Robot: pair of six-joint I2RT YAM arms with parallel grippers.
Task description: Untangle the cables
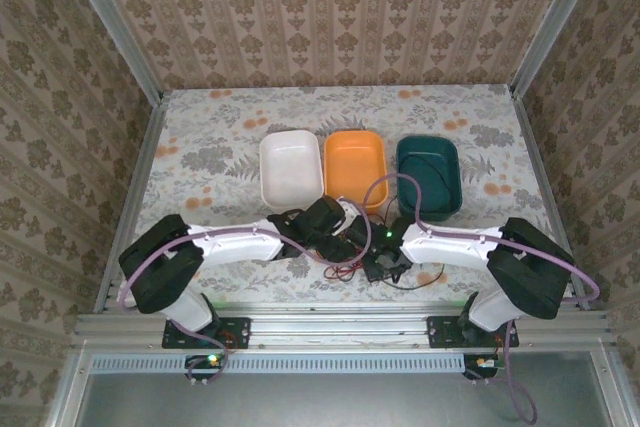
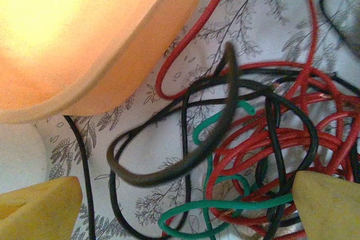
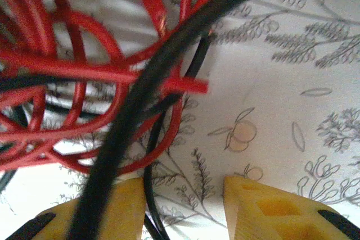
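Observation:
The cables lie in a tangle of red (image 2: pixel 270 139), green (image 2: pixel 225 203) and black (image 2: pixel 169 173) strands on the floral tablecloth, just in front of the orange bin (image 2: pixel 112 54). My left gripper (image 2: pixel 185 212) hovers over this tangle, open wide, its yellow fingers (image 2: pixel 39 209) on either side of the loops and clamping none of them. In the right wrist view, red loops (image 3: pixel 67 71) fill the left side and a black cable (image 3: pixel 140 99) crosses close to the lens. My right gripper (image 3: pixel 185 206) is open; a thin black strand (image 3: pixel 149 195) runs along its left finger, unclamped.
Three bins stand in a row behind the tangle: white (image 1: pixel 268 172), orange (image 1: pixel 330 167) and dark green (image 1: pixel 452 182). Both arms meet at the table's front centre, left gripper (image 1: pixel 340 232) beside right gripper (image 1: pixel 385 259). Patterned walls enclose the table.

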